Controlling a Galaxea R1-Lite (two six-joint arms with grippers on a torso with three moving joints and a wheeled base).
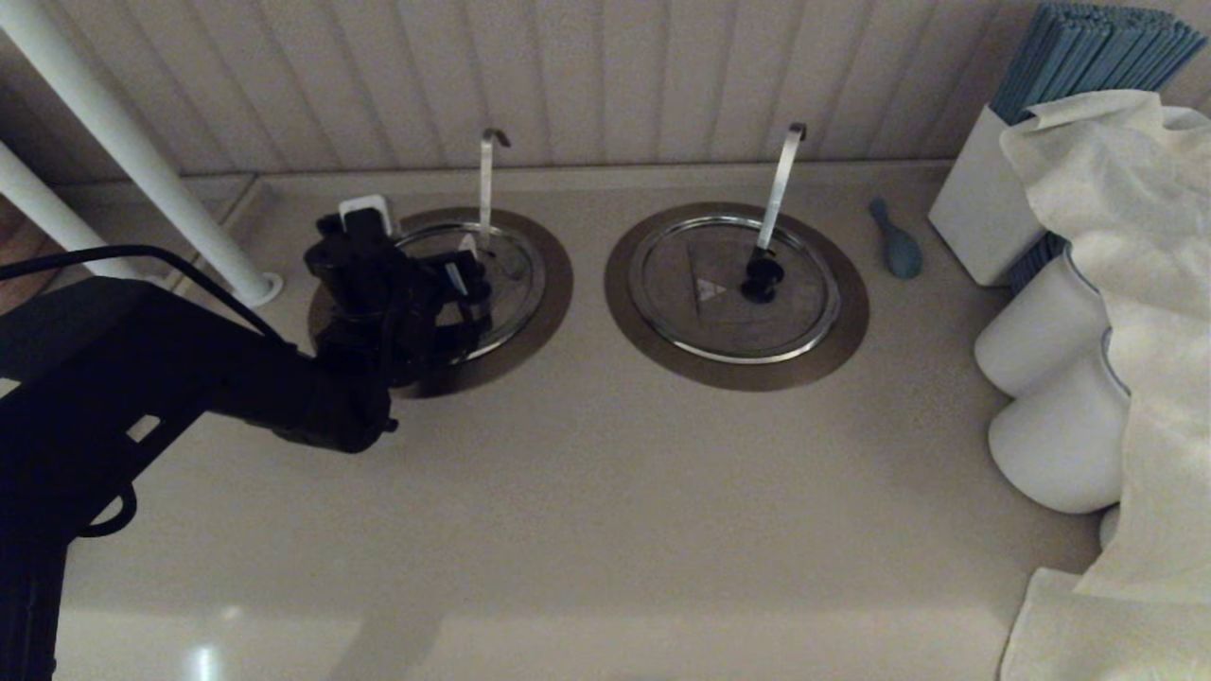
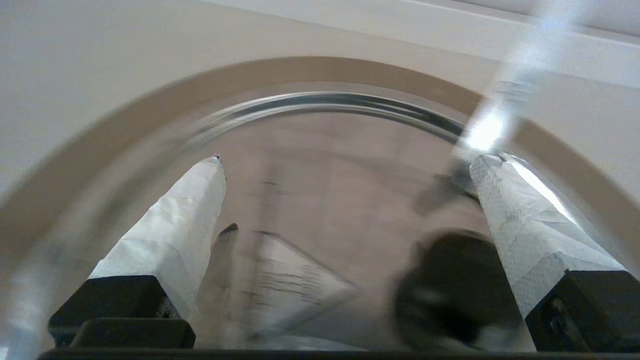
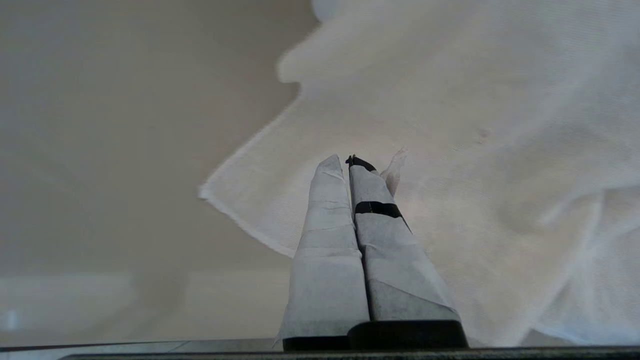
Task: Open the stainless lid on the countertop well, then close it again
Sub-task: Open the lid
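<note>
Smooth beige tabletop, bare in the near half. Right gripper out of the head view; tape-wrapped jaws pressed together, hovering over a crumpled white cloth. Left gripper hanging low over the left-hand steel lid: jaws wide apart, wrapped in pale textured tape, straddling the black knob without gripping it. Knob close by one finger. Lid flat, round, raised shiny rim, seated in its well with the wide dull bronze ring; pale triangle label on the disc. Thin grey hooked ladle handle upright at the lid's far edge. Twin lid to the right, closed, with wider leaning handle. Beyond: small blue spoon, white ribbed wall panel.
</note>
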